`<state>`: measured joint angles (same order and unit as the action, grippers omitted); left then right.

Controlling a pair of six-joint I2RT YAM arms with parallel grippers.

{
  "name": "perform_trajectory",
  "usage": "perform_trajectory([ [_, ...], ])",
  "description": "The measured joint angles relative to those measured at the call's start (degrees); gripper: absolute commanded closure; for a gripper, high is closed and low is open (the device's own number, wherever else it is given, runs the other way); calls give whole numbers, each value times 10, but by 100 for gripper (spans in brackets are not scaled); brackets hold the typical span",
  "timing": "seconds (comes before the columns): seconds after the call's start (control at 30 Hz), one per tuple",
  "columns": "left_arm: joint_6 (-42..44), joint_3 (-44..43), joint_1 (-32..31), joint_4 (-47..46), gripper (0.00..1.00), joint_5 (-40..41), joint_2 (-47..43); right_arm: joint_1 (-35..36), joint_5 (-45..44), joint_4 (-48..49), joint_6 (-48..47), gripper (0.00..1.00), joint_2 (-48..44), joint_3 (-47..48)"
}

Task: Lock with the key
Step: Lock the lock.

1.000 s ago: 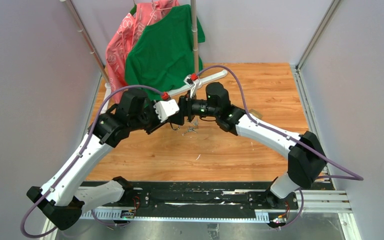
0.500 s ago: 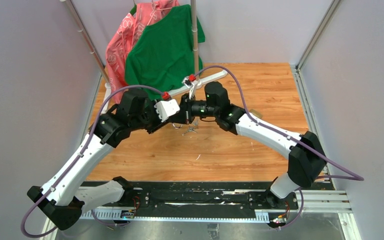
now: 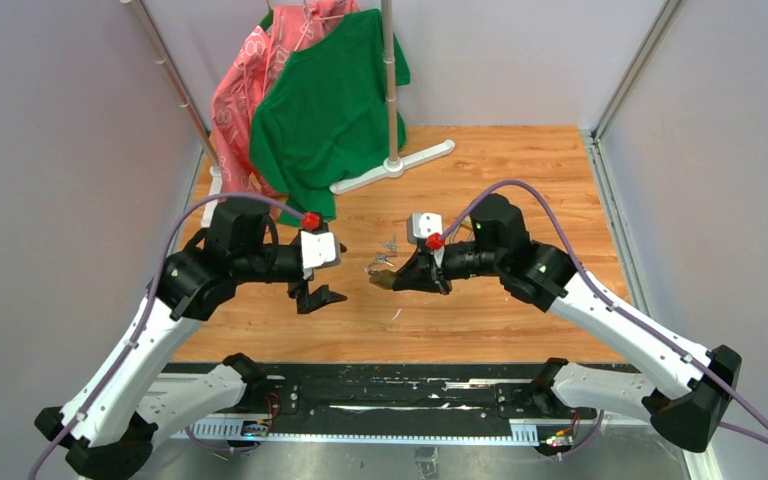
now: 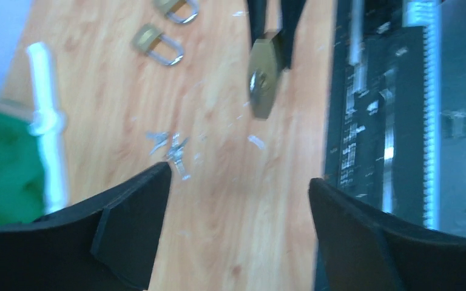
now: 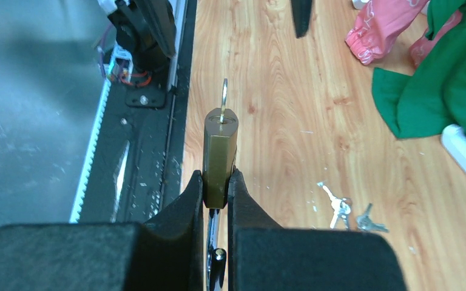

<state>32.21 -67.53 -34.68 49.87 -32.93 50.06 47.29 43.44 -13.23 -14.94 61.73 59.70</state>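
Key (image 5: 223,100) juts from the brass padlock (image 5: 219,151) pinched in the right gripper (image 5: 217,176); its shaft points at the wide-open left gripper (image 4: 239,176) opposite; key cluster (image 5: 340,209) lies flat mid-worktop (image 3: 480,320), between both arms.

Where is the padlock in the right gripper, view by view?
Top external: padlock near centre, just below the loose keys.
Left wrist: top centre, right of the keys.
Right wrist: centre; keys at lower right.
Shared landmark: the loose keys.
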Motion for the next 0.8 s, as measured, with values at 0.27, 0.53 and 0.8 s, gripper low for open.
perform_trajectory([
  [0.27,-53,-31,-8,-7,46,-116,102,19,-38,-62,-99,100,-4,13],
  [0.53,-105,-33,-41,-31,62,-105,122,43,-72,-65,-115,100,1,39],
  [0.8,-135,-33,-51,-59,68,-90,122,46,-96,-65,-116,100,8,44],
])
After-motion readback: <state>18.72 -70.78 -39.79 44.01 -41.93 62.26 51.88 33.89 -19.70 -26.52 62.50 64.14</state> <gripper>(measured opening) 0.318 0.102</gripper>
